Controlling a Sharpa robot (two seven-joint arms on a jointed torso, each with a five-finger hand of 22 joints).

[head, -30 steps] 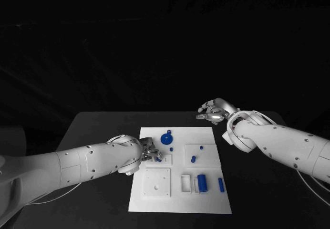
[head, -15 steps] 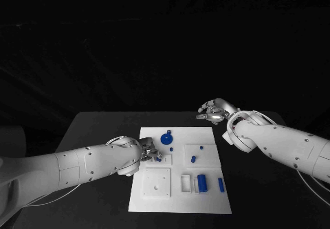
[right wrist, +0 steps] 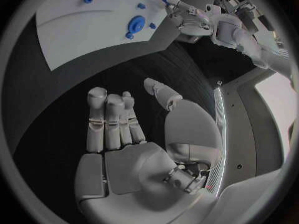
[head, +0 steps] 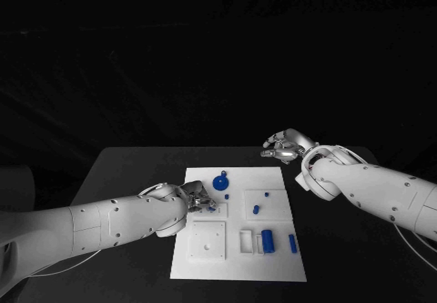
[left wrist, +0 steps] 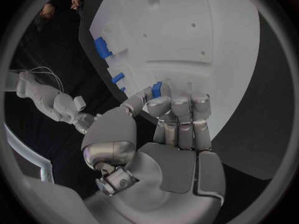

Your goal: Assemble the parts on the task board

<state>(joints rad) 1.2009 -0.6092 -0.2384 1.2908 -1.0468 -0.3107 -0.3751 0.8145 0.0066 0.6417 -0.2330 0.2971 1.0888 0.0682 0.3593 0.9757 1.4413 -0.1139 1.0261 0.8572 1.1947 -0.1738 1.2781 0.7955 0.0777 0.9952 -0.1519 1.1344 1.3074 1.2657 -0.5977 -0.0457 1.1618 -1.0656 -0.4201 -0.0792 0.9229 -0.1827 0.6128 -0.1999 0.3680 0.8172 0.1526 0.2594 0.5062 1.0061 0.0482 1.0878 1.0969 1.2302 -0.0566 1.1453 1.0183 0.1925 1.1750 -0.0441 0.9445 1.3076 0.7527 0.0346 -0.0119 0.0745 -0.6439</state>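
The white task board point(head: 239, 252) lies lengthwise at the lower centre of the black counter point(head: 127, 165). About six blue parts point(head: 268, 239) show on it, including a round disc point(head: 221, 184) near its far end. The left hand point(head: 202, 199) pinches a small blue piece point(left wrist: 157, 89), largely hidden by fingers. The right hand point(head: 280, 146) hangs right of centre, fingers loosely apart, apparently holding nothing.

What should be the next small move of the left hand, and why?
Probably lower the small blue part toward the task board and seat it. The left hand pinches it over the board's left side, while the right hand hangs open beyond the far edge.
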